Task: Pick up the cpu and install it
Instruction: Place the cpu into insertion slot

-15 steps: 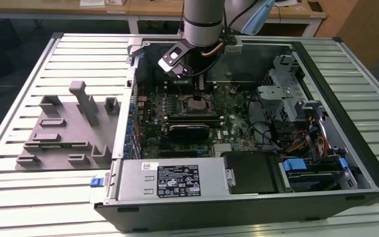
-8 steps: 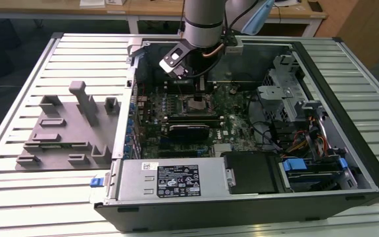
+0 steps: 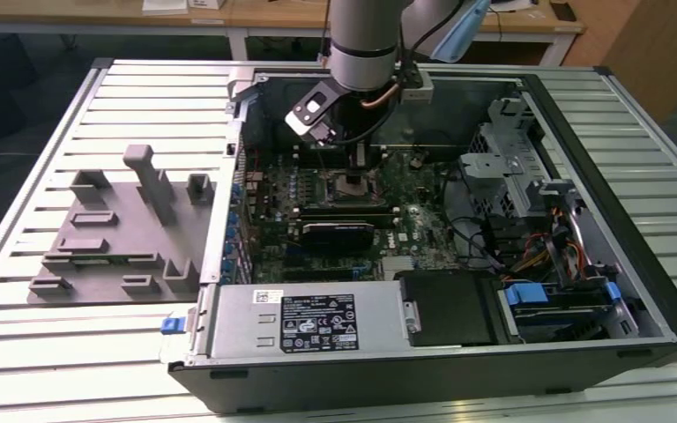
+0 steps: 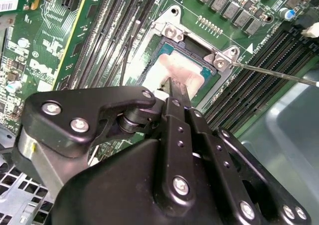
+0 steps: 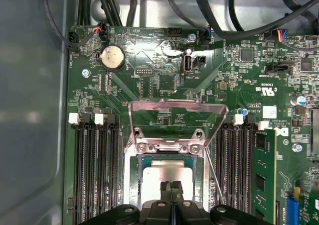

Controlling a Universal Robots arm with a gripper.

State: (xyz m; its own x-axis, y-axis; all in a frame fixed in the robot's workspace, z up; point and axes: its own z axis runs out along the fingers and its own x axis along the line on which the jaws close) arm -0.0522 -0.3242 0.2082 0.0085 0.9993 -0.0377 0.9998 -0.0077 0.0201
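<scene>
Fingers [image 5: 166, 192] of the claw [image 5: 172, 184] we see pressed together with nothing between them, tips at the silver top of the cpu [image 5: 155, 182] lying in its socket [image 5: 169, 146] inside the open computer case [image 3: 433, 383], on a slatted metal table [image 3: 138, 106] with wooden desks [image 3: 268, 13] behind.

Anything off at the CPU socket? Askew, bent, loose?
Nothing stands out. In the first wrist view the cpu lies square in the socket frame, with no visible tilt. The metal load bracket stands flipped open, which fits an unfinished install. The claw, shut, sits over the cpu's top.
</scene>
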